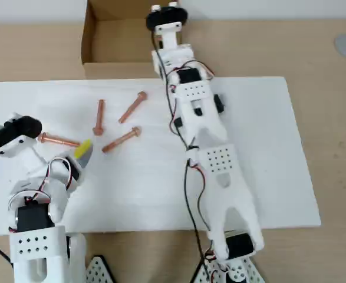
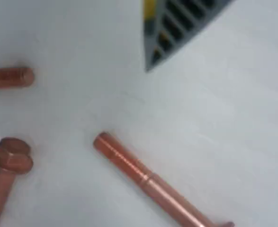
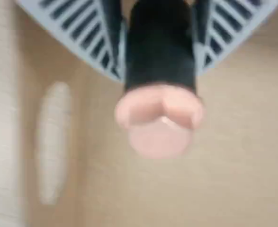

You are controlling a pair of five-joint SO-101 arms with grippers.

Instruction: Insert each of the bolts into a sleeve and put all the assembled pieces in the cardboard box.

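R gripper clenched on black sleeve, bolt head sticking out its end, long axis along the fingers, over the box at worktop far edge. Four loose bolts on board left half, pointing diff ways. One lies crosswise, tip just beside L gripper; its grip: can't tell.

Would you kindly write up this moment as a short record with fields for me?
right gripper: shut on a black sleeve, with a bolt head showing at the sleeve's end
right gripper position: over the cardboard box
left gripper: low over the white board, next to the threaded end of one bolt
loose bolts: four lying on the board, none in a sleeve
box position: on the table, just past the board's far edge
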